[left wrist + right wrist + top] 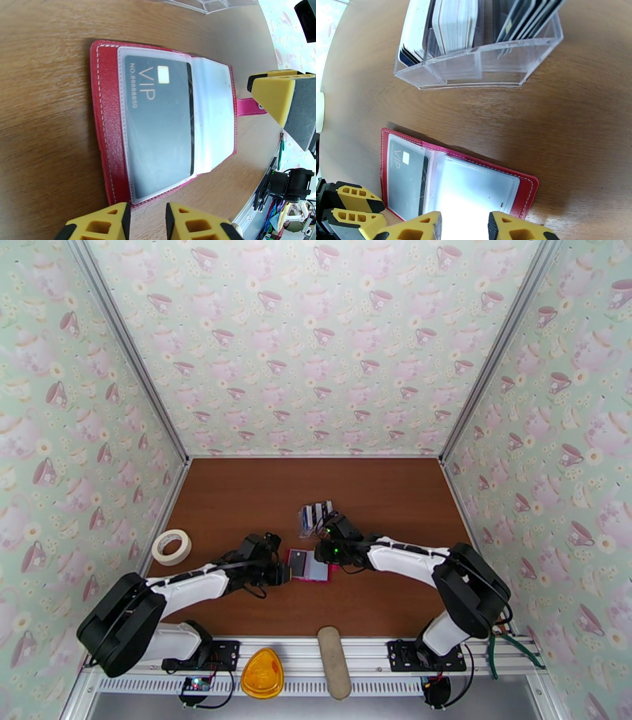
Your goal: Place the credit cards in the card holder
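The card holder (104,118) lies open and flat on the wooden table (237,500), between the two grippers. Its red leather border is seen around clear plastic sleeves. In the sleeve nearest to the left gripper (148,209) a dark VIP card (158,126) is already placed, with a gold chip and a number printed beside the letters. The next sleeve, on the side of the right gripper (465,219), is clear and shines white under the light.

The left gripper is found low, just in front of one corner of the card holder. Its yellow fingers are parted, bare table is seen in the gap, and nothing is gripped. The right gripper is found above the opposite half of the card holder. Its fingers are also parted, the shining sleeve is seen below the gap, and nothing is pinched. From the left wrist, one of its yellow fingers, with a black pad, is seen just beside the pink snap tab (249,107), which sticks out from the holder's edge.

The credit cards (456,23) stand on edge in a clear acrylic rack (474,69), beyond the right gripper and apart from the card holder. A pack of white cards is seen in one compartment and dark cards lean in the compartment beside it. A roll of tape (171,546) lies well out to the left arm's outer side.
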### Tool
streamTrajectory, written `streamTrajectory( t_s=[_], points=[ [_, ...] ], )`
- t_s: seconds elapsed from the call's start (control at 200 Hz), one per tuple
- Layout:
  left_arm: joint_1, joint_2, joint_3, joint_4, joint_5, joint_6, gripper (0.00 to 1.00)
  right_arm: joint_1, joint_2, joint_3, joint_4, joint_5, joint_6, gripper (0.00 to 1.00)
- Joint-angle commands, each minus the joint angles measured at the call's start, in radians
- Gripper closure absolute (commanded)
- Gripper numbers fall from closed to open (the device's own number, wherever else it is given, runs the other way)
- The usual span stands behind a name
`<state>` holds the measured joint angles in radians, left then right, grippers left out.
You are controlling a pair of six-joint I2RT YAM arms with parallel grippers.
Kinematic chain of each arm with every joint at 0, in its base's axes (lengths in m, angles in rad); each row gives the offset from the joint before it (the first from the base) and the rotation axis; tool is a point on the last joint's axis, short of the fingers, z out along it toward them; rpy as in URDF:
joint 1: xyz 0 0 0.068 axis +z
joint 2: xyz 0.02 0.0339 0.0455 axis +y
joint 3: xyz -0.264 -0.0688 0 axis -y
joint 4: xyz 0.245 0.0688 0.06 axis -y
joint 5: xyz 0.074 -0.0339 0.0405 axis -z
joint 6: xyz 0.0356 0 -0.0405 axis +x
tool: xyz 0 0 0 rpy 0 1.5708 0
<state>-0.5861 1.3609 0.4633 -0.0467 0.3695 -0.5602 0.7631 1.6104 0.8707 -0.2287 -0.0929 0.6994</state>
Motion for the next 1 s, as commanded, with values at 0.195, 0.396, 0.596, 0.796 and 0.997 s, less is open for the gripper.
streamTrajectory(
  t_s=[0.195,0.396,0.596,0.796,0.997],
  points=[
    [-0.003,0.035,-0.033,0.032,-0.026,0.011,0.68,-0.006,0.023,0.033,0.029,-0.040,-0.025,0.63],
    [-0.004,0.021,-0.042,0.026,-0.029,0.011,0.68,-0.006,0.042,0.048,0.030,-0.047,-0.031,0.64],
    [-0.004,0.016,-0.043,0.024,-0.032,0.011,0.68,-0.007,0.076,0.056,0.023,-0.039,-0.034,0.64],
    [-0.003,0.017,-0.046,0.030,-0.028,0.010,0.68,-0.008,0.107,0.057,0.025,-0.036,-0.038,0.64],
    [-0.003,0.016,-0.049,0.034,-0.029,0.009,0.68,0.000,0.112,0.036,0.040,-0.054,-0.023,0.65]
  ],
)
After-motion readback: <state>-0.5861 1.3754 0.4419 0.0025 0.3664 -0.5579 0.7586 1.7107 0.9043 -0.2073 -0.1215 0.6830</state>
